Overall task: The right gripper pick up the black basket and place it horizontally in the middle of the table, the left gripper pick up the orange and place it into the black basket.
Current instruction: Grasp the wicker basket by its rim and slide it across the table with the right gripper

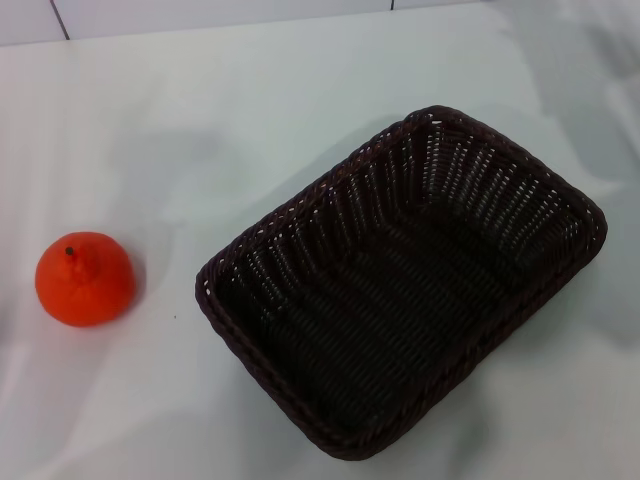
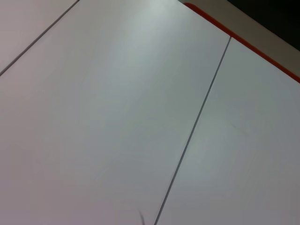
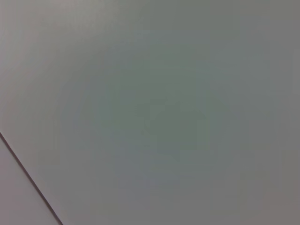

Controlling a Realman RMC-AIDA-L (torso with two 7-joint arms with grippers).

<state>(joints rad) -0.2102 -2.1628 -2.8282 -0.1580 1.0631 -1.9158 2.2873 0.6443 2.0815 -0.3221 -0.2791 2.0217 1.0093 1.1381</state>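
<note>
Basket and orange waiting on the table [image 1: 250, 120], and we see neither gripper, so we cannot tell their state.

We count one black basket [image 1: 400, 285], dark woven wicker, lying diagonally right of centre, and one bright orange [image 1: 85, 279], dark-stemmed, well apart at the left.

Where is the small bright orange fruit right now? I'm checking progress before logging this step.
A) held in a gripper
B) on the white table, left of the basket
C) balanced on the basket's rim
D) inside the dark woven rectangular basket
B: the small bright orange fruit sits on the glossy white table, apart from and left of the empty dark woven rectangular basket; no gripper shows.
</note>
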